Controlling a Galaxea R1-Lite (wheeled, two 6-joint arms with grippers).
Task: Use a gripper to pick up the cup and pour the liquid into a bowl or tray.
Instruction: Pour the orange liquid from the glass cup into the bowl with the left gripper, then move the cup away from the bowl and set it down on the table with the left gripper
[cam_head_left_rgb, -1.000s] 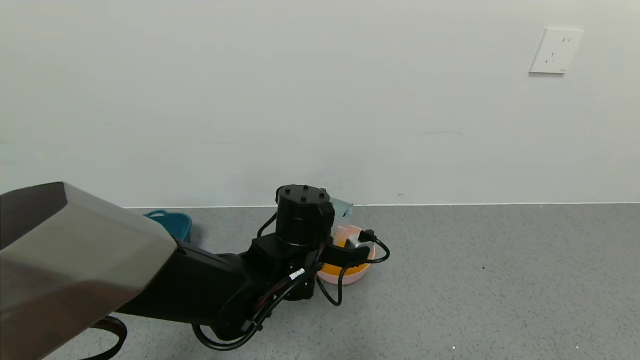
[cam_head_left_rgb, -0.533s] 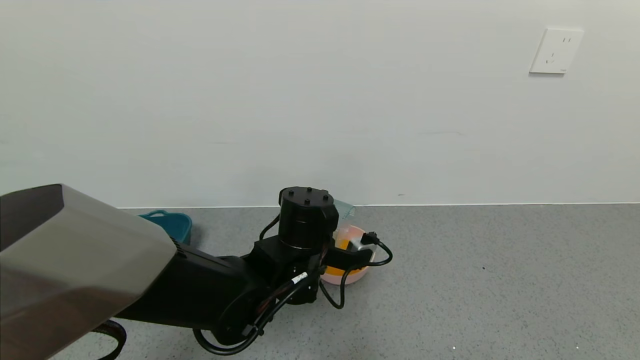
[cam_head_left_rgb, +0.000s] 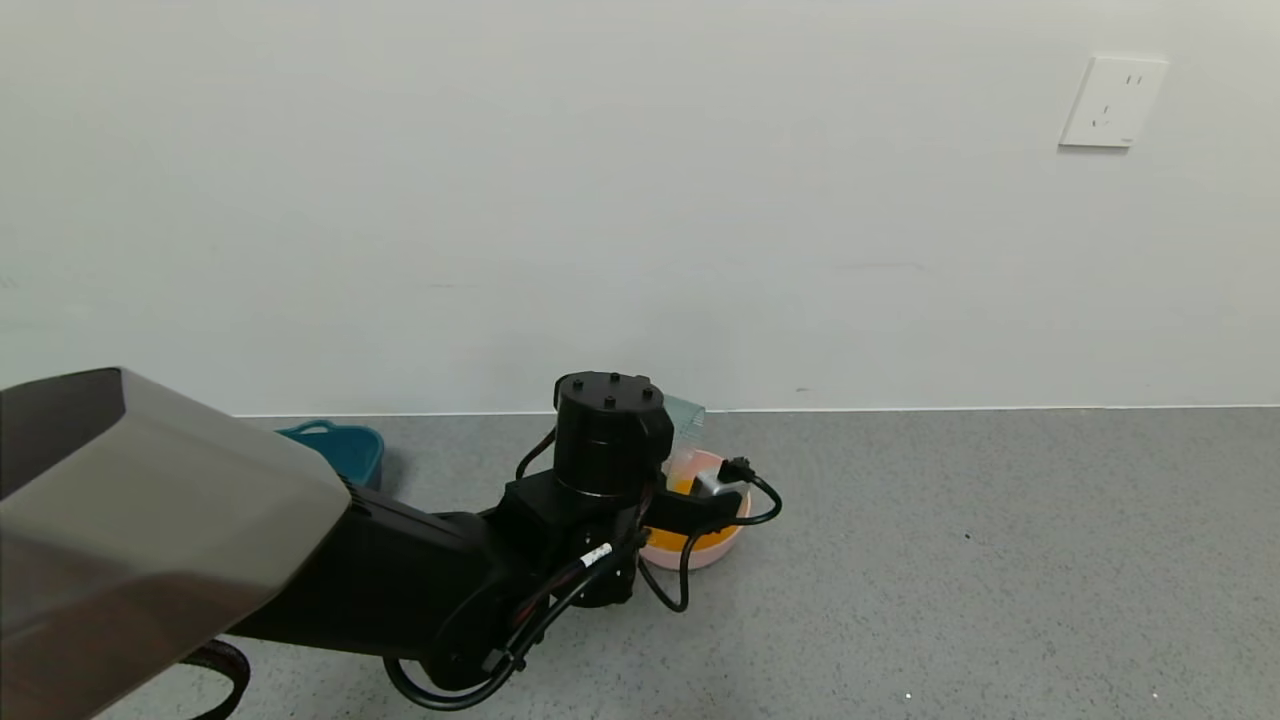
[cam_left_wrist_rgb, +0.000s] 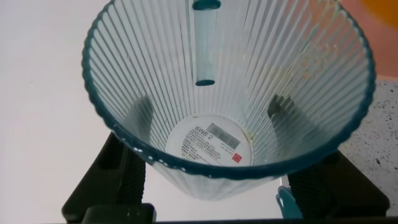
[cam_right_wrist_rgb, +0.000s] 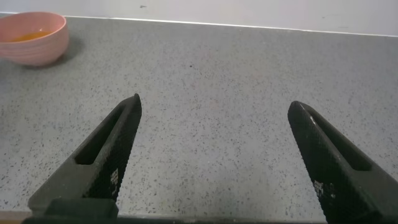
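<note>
My left gripper (cam_head_left_rgb: 690, 455) is shut on the cup (cam_head_left_rgb: 686, 414), a ribbed pale teal tumbler, and holds it tipped over the pink bowl (cam_head_left_rgb: 722, 543). The black wrist joint hides most of the cup in the head view. In the left wrist view the cup (cam_left_wrist_rgb: 230, 93) is empty inside, with a label on its base and a black finger (cam_left_wrist_rgb: 122, 180) on each side. Orange liquid (cam_head_left_rgb: 668, 541) lies in the bowl and shows at the edge of the left wrist view (cam_left_wrist_rgb: 382, 9). My right gripper (cam_right_wrist_rgb: 214, 102) is open and empty above the grey surface, with the bowl (cam_right_wrist_rgb: 34, 46) far off.
A dark teal tray (cam_head_left_rgb: 345, 447) stands by the wall, left of the bowl. The grey speckled surface (cam_head_left_rgb: 1000, 560) stretches to the right. The white wall runs right behind the bowl, with a socket (cam_head_left_rgb: 1112, 102) high on it.
My left gripper with the tipped cup shifted slightly right, then back. The cup stays over the bowl.
</note>
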